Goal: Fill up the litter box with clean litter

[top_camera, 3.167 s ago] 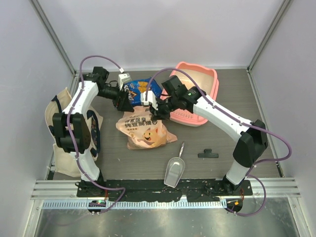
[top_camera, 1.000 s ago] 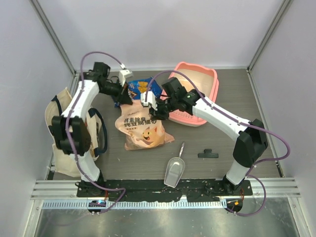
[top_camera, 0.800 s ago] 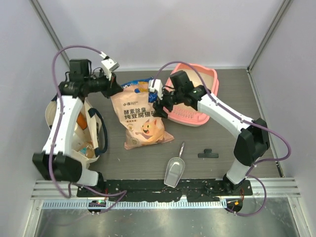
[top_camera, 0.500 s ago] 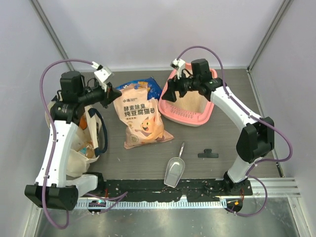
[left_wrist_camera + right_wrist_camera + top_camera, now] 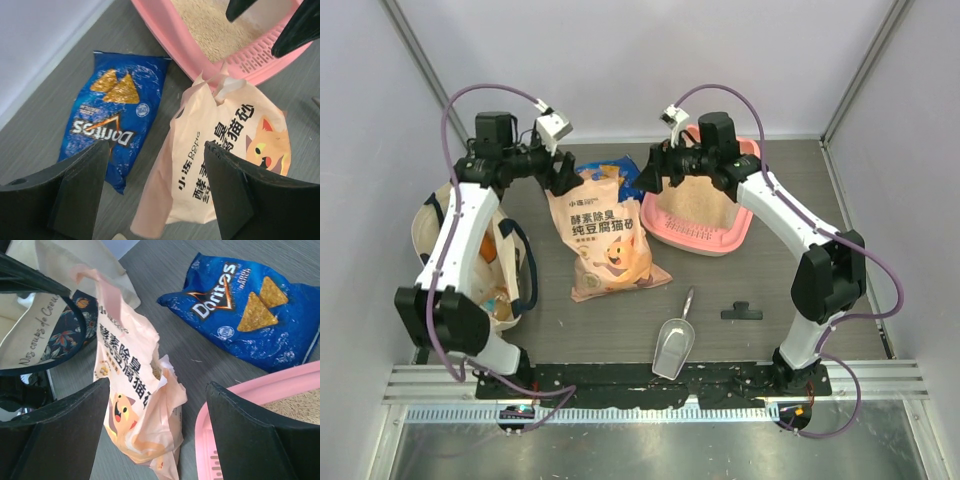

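Both arms have let go of the bag they were pinching a second ago and have swung apart, the left one back toward the rear left, the right one up beside the tray.

At far left a cream cloth tote bag [image 5: 440,235] slumps open on the dark table [image 5: 840,190]. The left gripper [image 5: 565,183] hovers with its jaws wide apart and nothing between them, just beside the top of the pinkish-beige plastic litter bag printed with an orange cat [image 5: 608,245]. That bag stands upright, its torn top pointing up. A blue foil Doritos chip bag [image 5: 112,112] lies flat behind it.

The right gripper [image 5: 654,180] is also spread wide and empty, between the litter bag's top and the left edge of the large pink plastic litter box [image 5: 718,247]. Pale beige sandy litter [image 5: 702,200] covers the box floor.

Nearer the arms' bases lie a grey plastic scoop [image 5: 672,348] and a small black clip [image 5: 741,313].
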Robot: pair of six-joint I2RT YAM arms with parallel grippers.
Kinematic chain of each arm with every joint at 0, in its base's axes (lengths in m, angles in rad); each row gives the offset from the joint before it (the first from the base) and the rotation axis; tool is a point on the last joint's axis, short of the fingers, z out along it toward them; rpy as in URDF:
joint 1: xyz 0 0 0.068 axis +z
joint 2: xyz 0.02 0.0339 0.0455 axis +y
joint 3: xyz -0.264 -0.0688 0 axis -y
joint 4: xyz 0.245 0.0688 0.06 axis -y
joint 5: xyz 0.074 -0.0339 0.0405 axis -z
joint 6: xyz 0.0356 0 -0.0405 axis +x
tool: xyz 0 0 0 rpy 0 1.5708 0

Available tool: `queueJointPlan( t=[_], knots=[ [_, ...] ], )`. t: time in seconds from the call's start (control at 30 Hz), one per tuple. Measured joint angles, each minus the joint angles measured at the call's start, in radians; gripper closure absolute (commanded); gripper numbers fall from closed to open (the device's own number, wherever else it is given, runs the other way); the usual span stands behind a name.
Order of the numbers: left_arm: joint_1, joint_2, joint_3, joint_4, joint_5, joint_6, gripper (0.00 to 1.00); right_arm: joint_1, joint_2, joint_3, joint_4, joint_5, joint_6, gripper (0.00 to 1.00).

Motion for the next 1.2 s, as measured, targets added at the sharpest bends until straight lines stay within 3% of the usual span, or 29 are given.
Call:
queueJointPlan(
  t=[0.1,0.2,0.23,0.33,0.43,0.57,0.9,1.03,1.2],
  knots=[
    [-0.004,0.098,0.036,-0.043,0.032,0.045,0.27,0.003,0.0,-0.007,0.001,0.037,0.002,0.17],
    [-0.014,0.206,0.116,-0.163,0.074,0.128,0.45,0.01,-0.002,-0.016,-0.023,0.103,0.006,0.18],
    [-0.02,0.243,0.153,-0.223,0.085,0.165,0.68,0.013,-0.002,-0.016,-0.038,0.133,0.01,0.18],
    [-0.041,0.32,0.245,-0.399,0.111,0.269,1.0,0.02,-0.006,-0.016,-0.082,0.198,0.024,0.17],
    [-0.051,0.327,0.274,-0.508,0.126,0.336,1.0,0.025,-0.008,-0.016,-0.116,0.245,0.046,0.18],
    [-0.058,0.262,0.254,-0.534,0.127,0.341,1.0,0.03,-0.01,-0.016,-0.137,0.28,0.071,0.19],
    [-0.067,-0.095,0.117,-0.517,0.017,0.155,1.0,0.044,-0.018,0.001,-0.171,0.304,0.108,0.18],
    [-0.058,-0.2,-0.002,-0.435,-0.041,0.07,1.0,0.058,-0.018,0.047,-0.209,0.305,0.114,0.17],
    [-0.074,-0.323,-0.274,-0.198,-0.085,-0.099,1.0,0.128,-0.014,0.124,-0.227,0.311,0.101,0.16]
  ],
)
